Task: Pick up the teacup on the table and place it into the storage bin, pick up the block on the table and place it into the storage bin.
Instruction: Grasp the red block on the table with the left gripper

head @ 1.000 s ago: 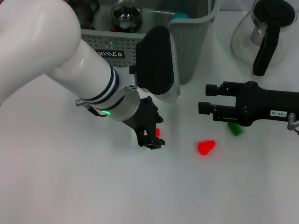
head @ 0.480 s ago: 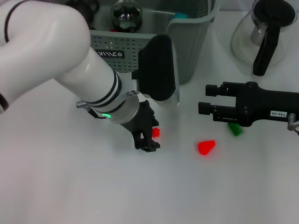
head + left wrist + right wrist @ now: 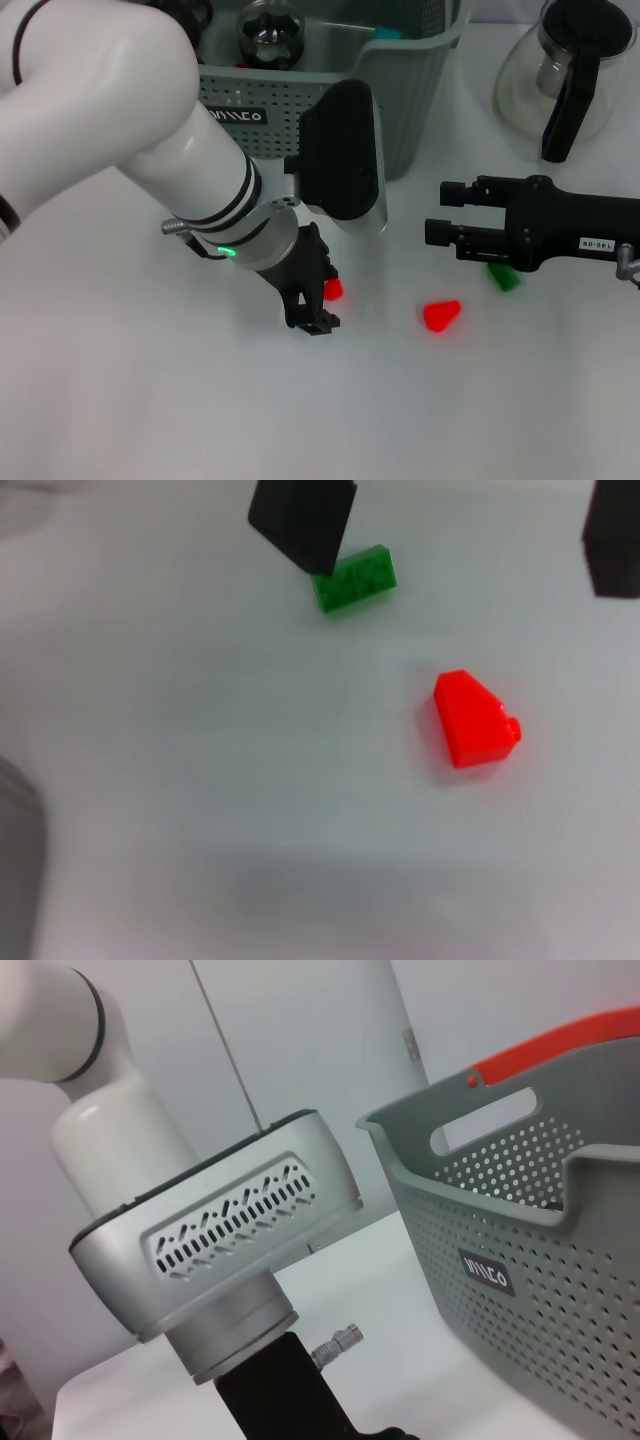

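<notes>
Left gripper low over the mid desk, part open beside a small red block, right gripper apart, fingers spread, red wedge between them, thin end toward the bin at the far edge

The left gripper reaches low over the table, while the right gripper hovers open.

The table is plain white. Two blocks are bright red: a wedge-shaped red block and a smaller red block. A green block is studded. The storage bin is grey-green, dotted with perforations, bearing a black label with white lettering.
</notes>
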Tool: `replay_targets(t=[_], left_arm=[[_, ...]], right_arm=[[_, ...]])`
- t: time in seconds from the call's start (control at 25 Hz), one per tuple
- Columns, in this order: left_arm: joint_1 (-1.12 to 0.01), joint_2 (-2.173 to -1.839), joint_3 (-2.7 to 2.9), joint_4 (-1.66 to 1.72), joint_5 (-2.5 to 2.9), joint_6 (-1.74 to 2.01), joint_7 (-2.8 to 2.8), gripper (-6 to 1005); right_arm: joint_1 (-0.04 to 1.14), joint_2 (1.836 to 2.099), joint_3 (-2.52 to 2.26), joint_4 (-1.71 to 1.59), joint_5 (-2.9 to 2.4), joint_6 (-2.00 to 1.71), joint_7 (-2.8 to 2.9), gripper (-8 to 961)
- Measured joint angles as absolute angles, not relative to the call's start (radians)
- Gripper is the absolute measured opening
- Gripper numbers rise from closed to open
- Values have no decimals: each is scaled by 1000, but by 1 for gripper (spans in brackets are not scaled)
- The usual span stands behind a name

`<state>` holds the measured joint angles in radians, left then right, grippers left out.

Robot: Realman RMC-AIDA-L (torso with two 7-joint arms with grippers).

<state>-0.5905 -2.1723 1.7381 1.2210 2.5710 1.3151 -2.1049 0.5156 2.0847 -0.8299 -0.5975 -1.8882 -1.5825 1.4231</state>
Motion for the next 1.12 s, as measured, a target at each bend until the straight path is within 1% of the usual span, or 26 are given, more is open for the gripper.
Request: replay_targets(t=[0.72, 0.96, 1.12], left_arm=[[-592, -2175, 1738, 1198, 2570, 1272, -2118, 515], [-602, -2173, 1732, 1192, 2569, 1258, -2153, 498], [-621, -2173, 1731, 1164, 2569, 1256, -2162, 328]], right_arm=[[521, 2085, -830, -597, -1888, -1580, 1424, 674], [517, 2085, -830, -597, -1888, -1580, 1423, 675], [516, 2085, -830, -597, -1888, -1580, 1421, 675]])
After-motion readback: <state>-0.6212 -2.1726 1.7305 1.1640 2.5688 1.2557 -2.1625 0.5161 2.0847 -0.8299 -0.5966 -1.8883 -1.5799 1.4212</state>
